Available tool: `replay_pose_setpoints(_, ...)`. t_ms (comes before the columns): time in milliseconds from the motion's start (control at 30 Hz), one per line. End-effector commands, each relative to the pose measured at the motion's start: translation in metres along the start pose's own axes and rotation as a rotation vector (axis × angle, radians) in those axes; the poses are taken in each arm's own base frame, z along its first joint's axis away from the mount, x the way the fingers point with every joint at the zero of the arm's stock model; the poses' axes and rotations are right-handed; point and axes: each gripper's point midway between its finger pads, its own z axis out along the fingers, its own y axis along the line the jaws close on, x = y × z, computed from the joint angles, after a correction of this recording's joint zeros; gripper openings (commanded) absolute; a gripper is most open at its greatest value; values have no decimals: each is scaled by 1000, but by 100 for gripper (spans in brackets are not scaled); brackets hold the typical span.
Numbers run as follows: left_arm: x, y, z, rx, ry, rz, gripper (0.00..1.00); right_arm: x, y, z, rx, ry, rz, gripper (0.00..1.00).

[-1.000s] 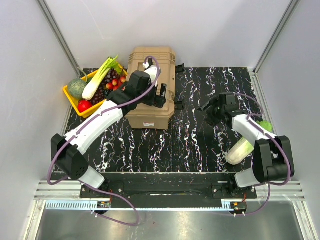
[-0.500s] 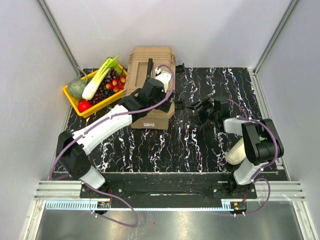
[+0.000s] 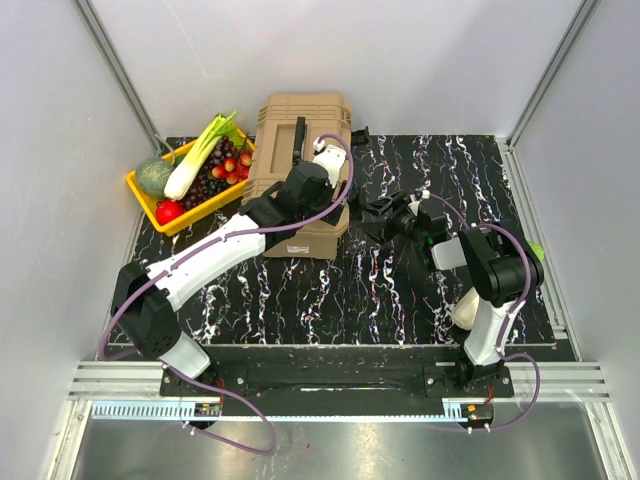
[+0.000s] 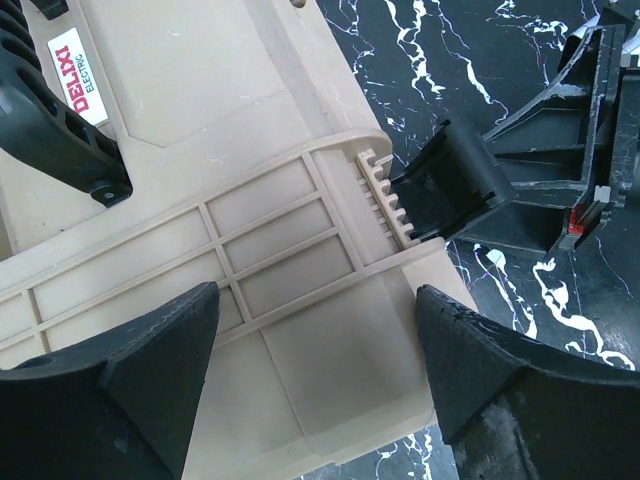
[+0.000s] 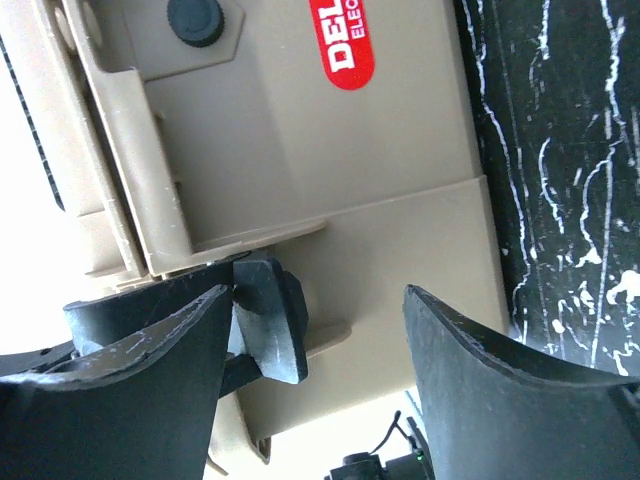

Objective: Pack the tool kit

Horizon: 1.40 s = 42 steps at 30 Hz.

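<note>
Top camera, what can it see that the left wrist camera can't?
Only the top view shows the yellow tray of fruit and vegetables, with the leek lying in it. Only the left wrist view lets you read the word DELIXI on the white label and see the small teeth beside the black latch. Both show the tan toolbox and the black marbled table.

I see the large tan plastic toolbox lying flat and apparently closed at the rear left of the black marbled table. Its ribbed shell carries a red-white label, and a black latch juts from one side edge.
</note>
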Motion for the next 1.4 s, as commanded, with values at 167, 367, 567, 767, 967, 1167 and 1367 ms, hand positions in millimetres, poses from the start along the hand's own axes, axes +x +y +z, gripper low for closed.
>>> replay_pose_setpoints(167, 138, -8, -3, 34, 473, 33, 79, 23, 52, 0, -222, 59, -58, 75)
replay_pose_setpoints(367, 131, -10, -5, 41, 457, 19, 71, 29, 59, 4, -240, 77, -67, 74)
replay_pose_setpoints(567, 126, -9, -6, 38, 455, 10, 73, 30, 46, 8, -146, 62, -86, 74)
replay_pose_setpoints(767, 115, -13, -7, 47, 440, -15, 85, 21, 16, 7, 28, 3, -106, 74)
replay_pose_setpoints(967, 107, -14, -4, 34, 438, -47, 95, 14, -3, 3, 147, -35, -122, 74)
replay_pose_setpoints(1167, 112, -15, 0, 16, 476, -55, 96, 11, -14, -7, 227, -73, -137, 74)
replay_pose_setpoints(1367, 112, -14, -2, 16, 473, -54, 95, 6, -26, -18, 322, -116, -149, 71)
